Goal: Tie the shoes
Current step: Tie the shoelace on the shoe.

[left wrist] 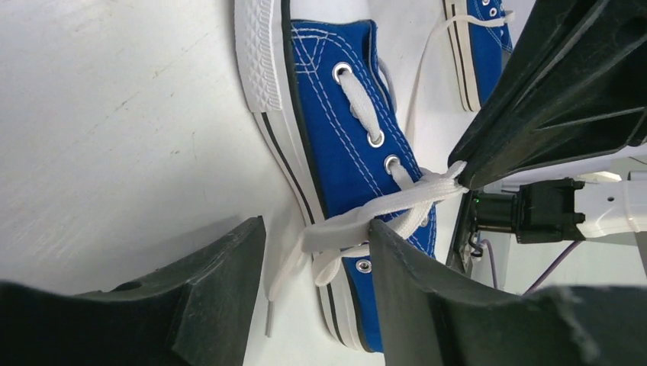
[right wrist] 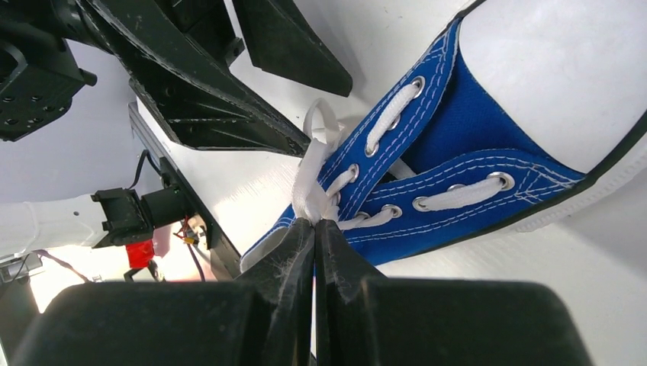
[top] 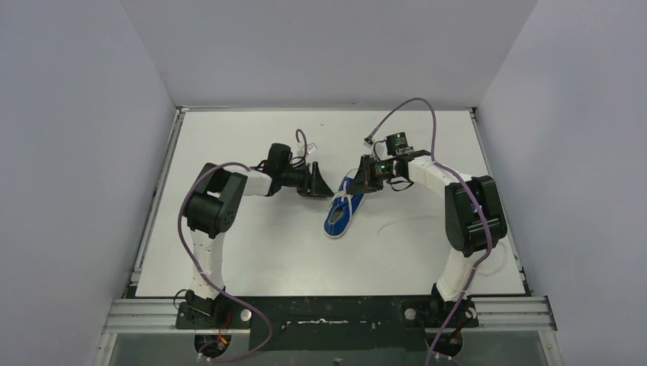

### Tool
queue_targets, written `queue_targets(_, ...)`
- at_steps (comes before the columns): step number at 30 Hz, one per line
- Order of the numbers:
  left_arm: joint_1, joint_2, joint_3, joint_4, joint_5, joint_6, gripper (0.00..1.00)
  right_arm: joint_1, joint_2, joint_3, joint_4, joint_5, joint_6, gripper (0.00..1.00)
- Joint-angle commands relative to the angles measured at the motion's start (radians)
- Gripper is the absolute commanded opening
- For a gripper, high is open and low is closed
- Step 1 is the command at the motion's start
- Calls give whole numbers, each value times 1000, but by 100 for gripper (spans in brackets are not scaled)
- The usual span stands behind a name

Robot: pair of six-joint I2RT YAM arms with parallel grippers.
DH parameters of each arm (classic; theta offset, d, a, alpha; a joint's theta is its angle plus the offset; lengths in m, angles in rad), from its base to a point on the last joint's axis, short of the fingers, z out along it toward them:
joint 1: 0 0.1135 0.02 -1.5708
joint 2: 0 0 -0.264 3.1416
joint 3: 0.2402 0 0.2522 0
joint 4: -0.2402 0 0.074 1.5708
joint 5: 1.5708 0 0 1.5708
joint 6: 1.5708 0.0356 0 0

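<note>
Fingers [right wrist: 286,255] of the right gripper [right wrist: 314,223] are clamped on the white lace [left wrist: 397,200] of the blue sneaker [top: 339,215], which lies mid-desk [top: 252,252]. The left gripper [left wrist: 317,248] stands wide, straddling that lace. The lace runs crosswise to the sneaker's long axis, toward the right arm.

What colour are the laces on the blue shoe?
White. The flat white laces show best in the left wrist view.

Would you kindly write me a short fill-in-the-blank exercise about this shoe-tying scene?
The right jaws are ____ on a lace. The left jaws stand ____, one on each side of that lace. The canvas of the shoe is ____ in colour.
Missing words: shut; open; blue.
</note>
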Motion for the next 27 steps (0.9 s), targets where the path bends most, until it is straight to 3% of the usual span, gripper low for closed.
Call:
queue_targets(1,20,-21,26,100,42,-31,41,1,-44,39,-29,26,-23,1)
queue_targets(8,32,-81,-11,125,51,-50,2,2,-78,43,-101,87,-60,3)
queue_targets(15,33,-102,-24,90,36,-20,0,3,-86,41,-104,94,-56,4)
queue_targets(18,29,-82,-13,59,37,-5,33,3,-84,41,-104,96,-51,6)
queue_targets(20,18,-80,-9,25,36,18,39,3,-81,43,-104,96,-46,6)
queue_targets(27,-42,-138,-89,15,0,52,43,3,-85,34,-93,103,-30,6)
